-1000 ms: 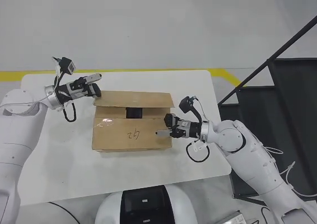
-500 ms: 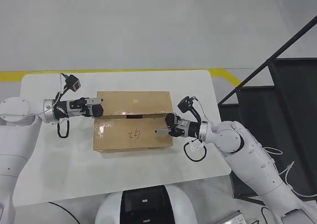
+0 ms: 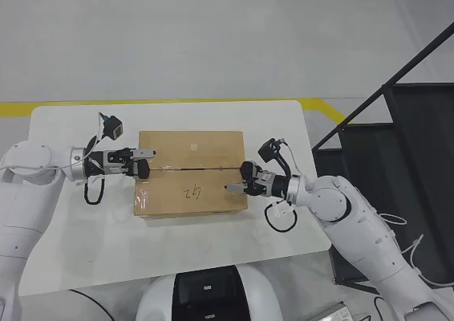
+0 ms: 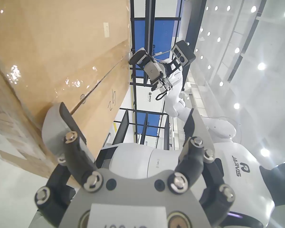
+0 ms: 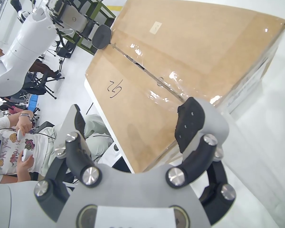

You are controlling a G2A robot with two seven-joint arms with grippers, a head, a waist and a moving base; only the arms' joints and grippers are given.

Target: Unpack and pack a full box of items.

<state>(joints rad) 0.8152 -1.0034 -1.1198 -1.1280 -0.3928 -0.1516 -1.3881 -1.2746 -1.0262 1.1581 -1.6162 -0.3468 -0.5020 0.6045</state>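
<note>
Cardboard box [image 3: 191,172], one, brown, standing at the middle of the white table [image 3: 66,233].

- Condition: both top flaps lie flat and meet along a seam [image 3: 191,168] running end to end. Loose clear tape [image 5: 156,93] glints along it.
- Change: a second ago the far flap [image 3: 191,147] stood raised over a dark opening. Half a second ago only a narrow slot was left, and now it is closed.
- Left gripper [image 3: 145,160]: it has swung in from the box's far left corner to the left end of the seam. Its fingers are spread and hold nothing, and one fingertip [image 4: 59,110] rests against the box's top edge there.
- Right gripper [image 3: 239,178]: it has hardly shifted and sits at the right end of the seam. It is likewise spread and empty, with one pad [image 5: 190,117] at the top edge.
- Contents: hidden under the flaps, so you cannot check them from here.

Reading for you: the lid appears to be freshly shut, which puts you at the closing step of the packing half. A thin dark gap shows partway along the seam in your right wrist view, so the flaps may not be fully seated. Expect them to lift if both arms back off together. Press along the seam before you withdraw.
</note>
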